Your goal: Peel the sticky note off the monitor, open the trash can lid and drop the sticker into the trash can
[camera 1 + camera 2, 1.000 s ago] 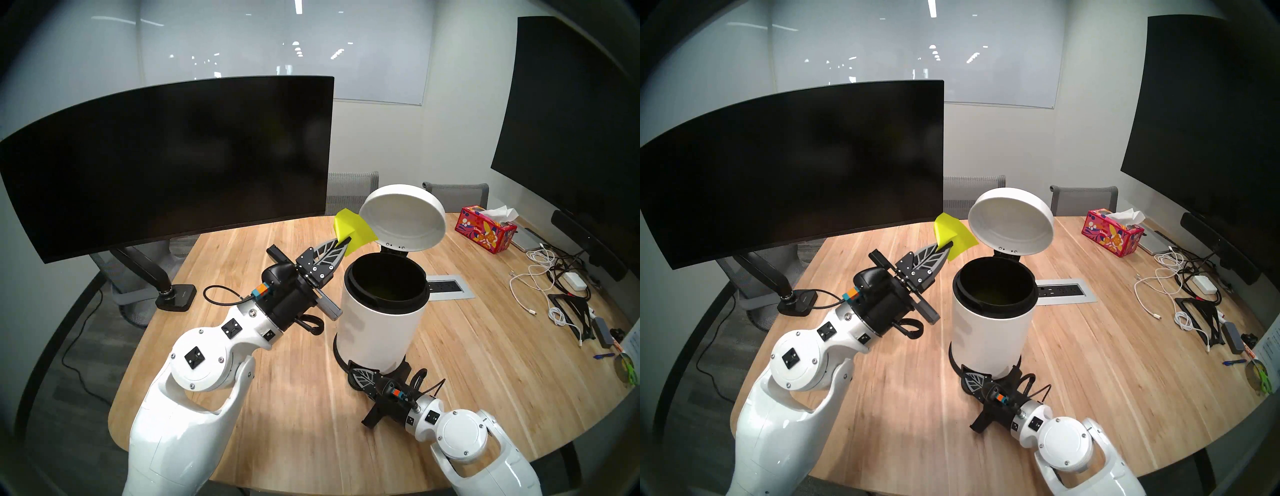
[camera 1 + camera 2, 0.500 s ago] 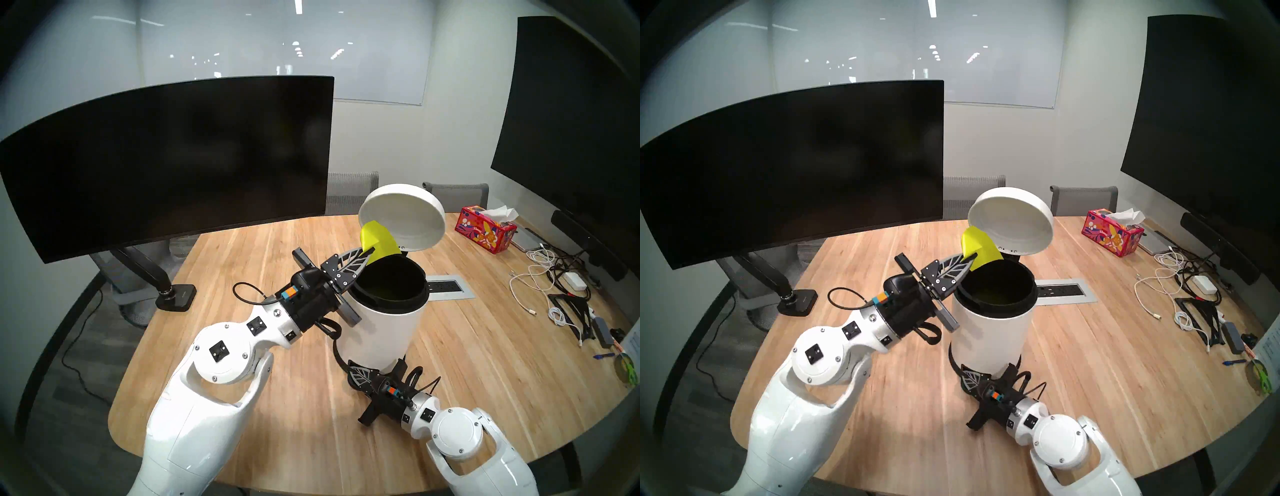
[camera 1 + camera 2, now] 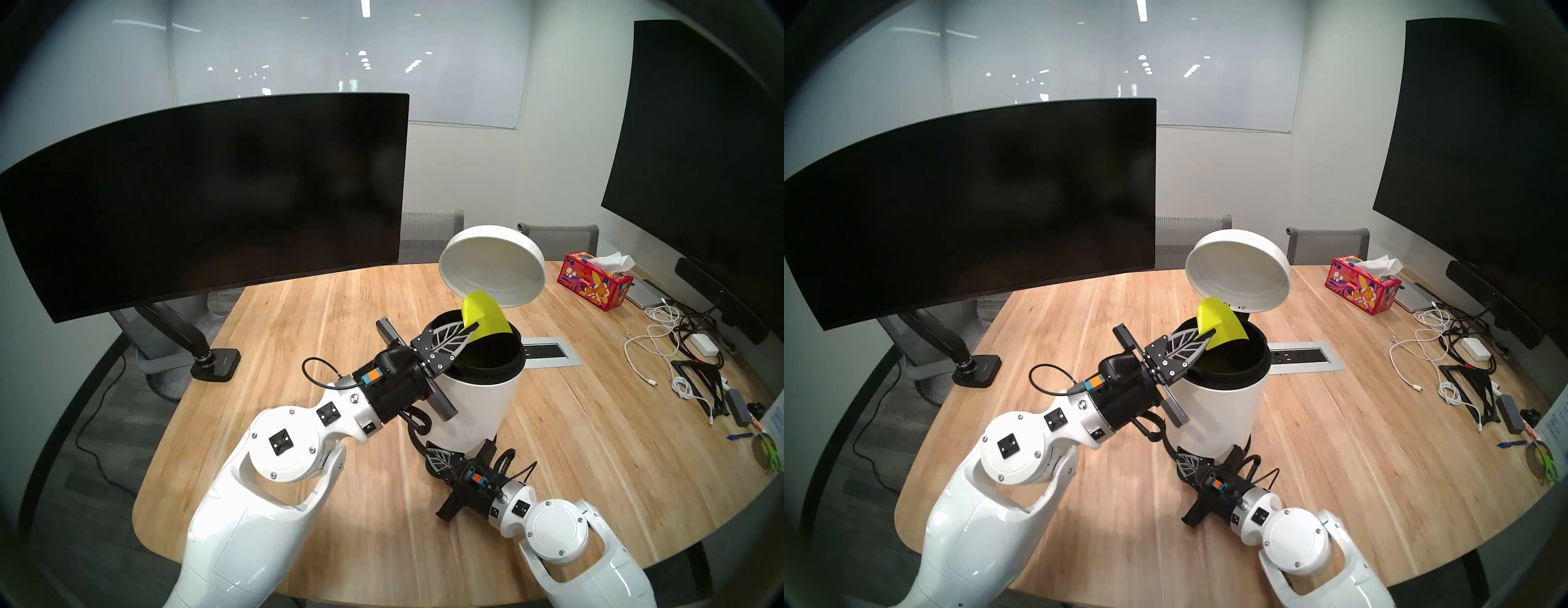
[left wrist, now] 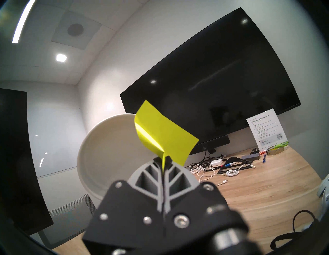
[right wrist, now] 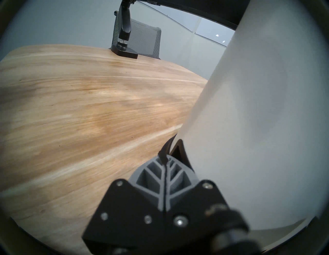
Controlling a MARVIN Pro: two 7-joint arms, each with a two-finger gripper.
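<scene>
Sticker [image 3: 483, 316] in L pincer [image 3: 474, 327] above open trash can [image 3: 471, 395].

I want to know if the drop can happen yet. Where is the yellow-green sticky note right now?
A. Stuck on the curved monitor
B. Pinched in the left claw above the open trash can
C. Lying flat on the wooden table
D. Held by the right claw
B: the left claw pinches the sticky note above the trash can, under its raised lid.
</scene>
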